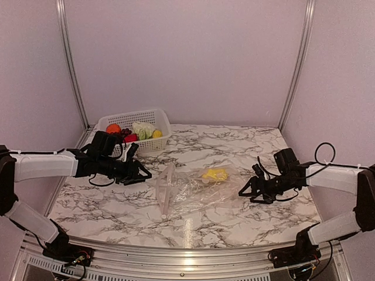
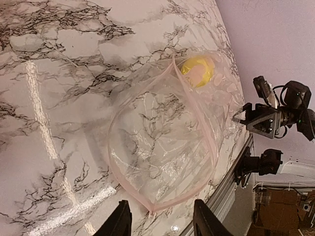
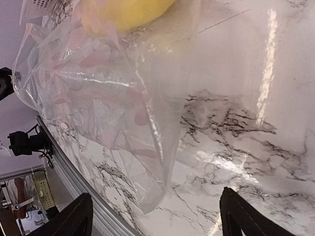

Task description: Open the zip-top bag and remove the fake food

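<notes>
The clear zip-top bag lies on the marble table between my arms, its pink zip mouth spread wide toward the left arm. One yellow fake food piece sits inside near the closed end. My left gripper is open just short of the mouth's near corner, with nothing between its fingers. My right gripper is open wide behind the bag's bottom corner, not touching the plastic. The yellow piece shows at the top of the right wrist view.
A white mesh basket stands at the back left, holding orange, dark grape, red, white-green and yellow toy foods. The table's metal front rail runs close below the bag.
</notes>
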Motion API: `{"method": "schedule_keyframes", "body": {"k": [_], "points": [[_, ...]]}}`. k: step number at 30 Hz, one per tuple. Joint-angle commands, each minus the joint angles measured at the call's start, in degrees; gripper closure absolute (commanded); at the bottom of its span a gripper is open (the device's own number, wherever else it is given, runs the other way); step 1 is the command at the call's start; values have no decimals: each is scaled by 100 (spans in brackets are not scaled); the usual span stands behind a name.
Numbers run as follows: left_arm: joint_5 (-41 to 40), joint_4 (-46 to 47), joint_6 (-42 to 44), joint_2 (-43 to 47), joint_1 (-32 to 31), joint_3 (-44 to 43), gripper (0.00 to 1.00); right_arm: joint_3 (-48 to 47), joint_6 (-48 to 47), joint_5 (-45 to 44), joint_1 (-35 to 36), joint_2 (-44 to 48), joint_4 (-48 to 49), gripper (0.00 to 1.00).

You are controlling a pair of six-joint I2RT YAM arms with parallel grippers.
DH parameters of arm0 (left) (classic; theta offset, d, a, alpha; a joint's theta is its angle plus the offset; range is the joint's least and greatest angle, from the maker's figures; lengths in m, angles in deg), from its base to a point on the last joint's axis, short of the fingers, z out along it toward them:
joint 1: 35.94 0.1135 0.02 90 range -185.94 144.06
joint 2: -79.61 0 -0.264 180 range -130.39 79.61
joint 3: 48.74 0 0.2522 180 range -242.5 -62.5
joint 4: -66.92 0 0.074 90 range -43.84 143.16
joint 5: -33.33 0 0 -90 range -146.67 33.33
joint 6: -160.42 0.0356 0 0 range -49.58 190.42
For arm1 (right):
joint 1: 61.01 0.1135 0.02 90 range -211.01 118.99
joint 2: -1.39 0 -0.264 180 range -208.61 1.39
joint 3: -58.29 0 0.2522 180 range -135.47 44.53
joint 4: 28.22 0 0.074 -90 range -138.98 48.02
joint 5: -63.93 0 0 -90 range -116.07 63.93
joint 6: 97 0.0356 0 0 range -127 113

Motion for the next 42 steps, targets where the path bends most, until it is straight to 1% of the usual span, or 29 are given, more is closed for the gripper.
{"method": "schedule_keyframes", "body": {"k": [1,5,9,13,17,21,26,31,37,42], "points": [[205,1006,-654,76,-302,452,59,-545,-423,-86,-734,5,-632,13],[239,1884,-1101,-219,-582,597,64,-1195,-445,-224,-890,-676,-387,13],[212,2244,-1223,-838,-887,356,67,-1769,-342,-270,-901,-1500,112,13],[147,2578,-1428,-1424,-1069,128,70,-2364,-290,-95,-893,-2302,587,13],[117,3036,-1627,-1928,-1137,-63,71,-2680,-284,115,-832,-2854,893,13],[196,3416,-1774,-2516,-1211,-376,71,-2793,-189,347,-618,-3275,1323,19],[278,3968,-2015,-3227,-1283,-662,71,-2745,41,454,-252,-3705,1836,32],[287,4302,-2152,-3736,-1346,-960,70,-2652,190,526,52,-3892,2123,54],[155,4752,-2356,-4064,-1359,-1170,60,-2599,-4,523,310,-3999,2010,82],[153,4832,-2350,-4161,-1383,-1328,54,-2735,-350,384,649,-4080,1628,97]]}}
